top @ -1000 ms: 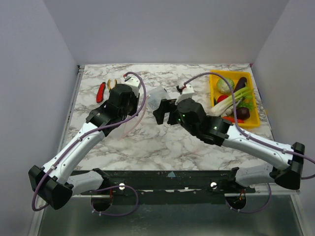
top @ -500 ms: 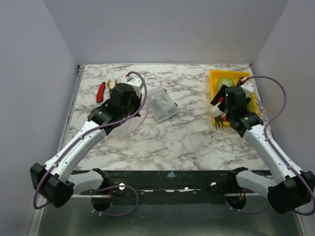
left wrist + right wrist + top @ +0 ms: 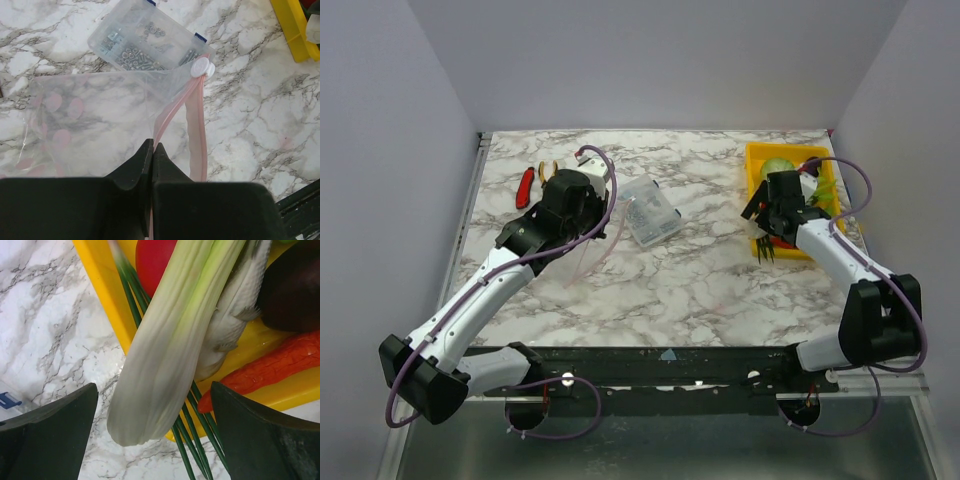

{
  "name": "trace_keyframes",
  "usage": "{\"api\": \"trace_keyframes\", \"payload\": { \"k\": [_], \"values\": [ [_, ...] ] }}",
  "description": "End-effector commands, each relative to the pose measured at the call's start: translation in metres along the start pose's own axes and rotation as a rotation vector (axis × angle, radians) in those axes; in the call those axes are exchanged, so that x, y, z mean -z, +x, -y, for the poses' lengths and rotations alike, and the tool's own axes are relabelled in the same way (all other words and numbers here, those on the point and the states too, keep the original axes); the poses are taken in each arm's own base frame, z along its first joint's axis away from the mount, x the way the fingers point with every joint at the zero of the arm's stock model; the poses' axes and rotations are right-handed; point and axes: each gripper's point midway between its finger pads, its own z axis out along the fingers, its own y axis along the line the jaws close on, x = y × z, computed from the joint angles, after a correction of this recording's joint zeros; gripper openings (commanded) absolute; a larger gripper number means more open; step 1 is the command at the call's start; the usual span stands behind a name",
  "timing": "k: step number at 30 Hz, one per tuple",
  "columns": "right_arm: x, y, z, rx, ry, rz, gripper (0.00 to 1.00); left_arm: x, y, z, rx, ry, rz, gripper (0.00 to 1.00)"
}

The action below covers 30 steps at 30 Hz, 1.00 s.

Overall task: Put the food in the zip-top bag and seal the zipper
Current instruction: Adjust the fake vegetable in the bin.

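Food lies right under the right gripper, whose jaws stand wide apart and grip nothing. A toy leek runs between them, overhanging the lip of the yellow tray, with a red fruit at 12 o'clock. Across the marble table, the left gripper is pinched together on the zip-top bag at its pink zipper. The mouth is parted, the slider at 1 o'clock. From overhead the tray sits at 2 o'clock, the bag at 10. The step in hand, I judge, is fetching an item. Next, the jaws should descend and close across the leek's stalk.
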Motion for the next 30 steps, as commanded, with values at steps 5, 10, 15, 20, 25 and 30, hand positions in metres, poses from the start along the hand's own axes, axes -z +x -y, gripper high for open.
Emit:
{"api": "trace_keyframes", "payload": {
  "k": [5, 10, 15, 20, 25, 30],
  "values": [
    [-0.016, -0.013, 0.000, -0.096, 0.053, 0.065, 0.96, 0.010, -0.011, 0.009, 0.013, 0.045, 0.043, 0.00],
    [-0.026, -0.017, 0.005, -0.110, 0.091, 0.103, 0.86, 0.010, -0.012, 0.010, 0.014, 0.052, 0.042, 0.00],
    [-0.030, -0.023, 0.008, -0.081, 0.112, 0.130, 0.48, 0.010, -0.012, 0.008, 0.013, 0.042, 0.044, 0.00],
    [-0.024, -0.029, 0.009, -0.043, 0.119, 0.138, 0.17, 0.010, -0.011, 0.009, 0.012, 0.047, 0.041, 0.00],
    [0.006, -0.051, 0.016, 0.018, 0.146, 0.164, 0.01, 0.009, -0.011, 0.011, 0.015, 0.054, 0.038, 0.00],
    [0.027, -0.063, 0.039, 0.151, 0.248, 0.183, 0.00, 0.011, -0.011, 0.013, 0.018, 0.066, 0.039, 0.00]
  ]
}}
